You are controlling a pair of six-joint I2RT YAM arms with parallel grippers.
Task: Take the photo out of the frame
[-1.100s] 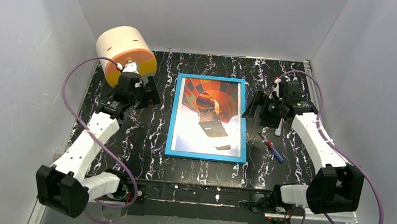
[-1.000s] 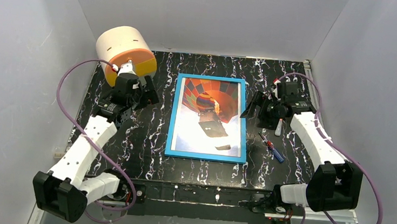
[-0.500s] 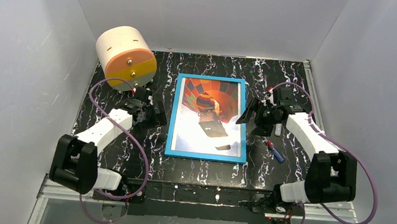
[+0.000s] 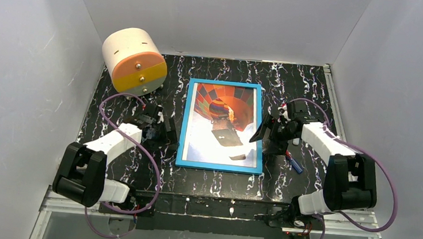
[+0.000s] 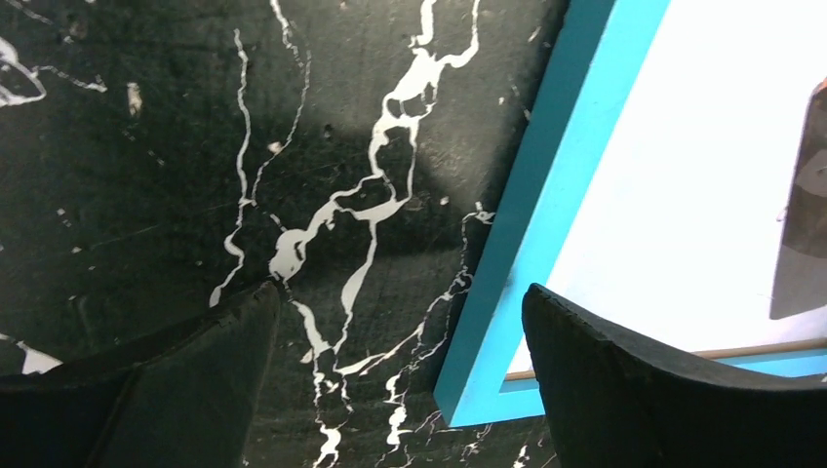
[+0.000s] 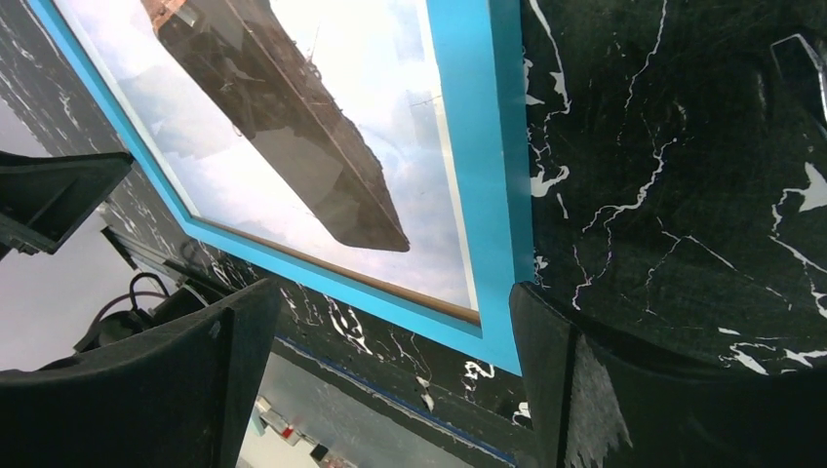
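Top external view: the frame [image 4: 218, 166] lies flat at the middle of the black marbled table [image 4: 225, 71], long side running away from the arm bases; the photo [image 4: 223, 120] sits inside it, face up, balloon toward the far end
Left gripper [image 4: 167, 132]: low over the table just beside the frame's left edge, along its near half; jaws spread wide; nothing held
Left wrist view: the frame's near left corner lies in the gap between the fingers [image 5: 156, 390]; one finger is over bare table, the other over the blue border and the white part of the print; whether either touches cannot be told
Right gripper [image 4: 262, 138]: low at the frame's right edge, along its near half; jaws spread wide; nothing held
Right wrist view: blue border and the dark basket of the print fill the upper left; the frame's near right corner sits just beside one finger, which is over bare table
Drum [image 4: 133, 60]: white cylinder with an orange and grey end face; far left corner of the table; well apart from the frame
Screwdriver [image 4: 293, 161]: red and blue; on the table right of the frame; partly hidden by the right arm
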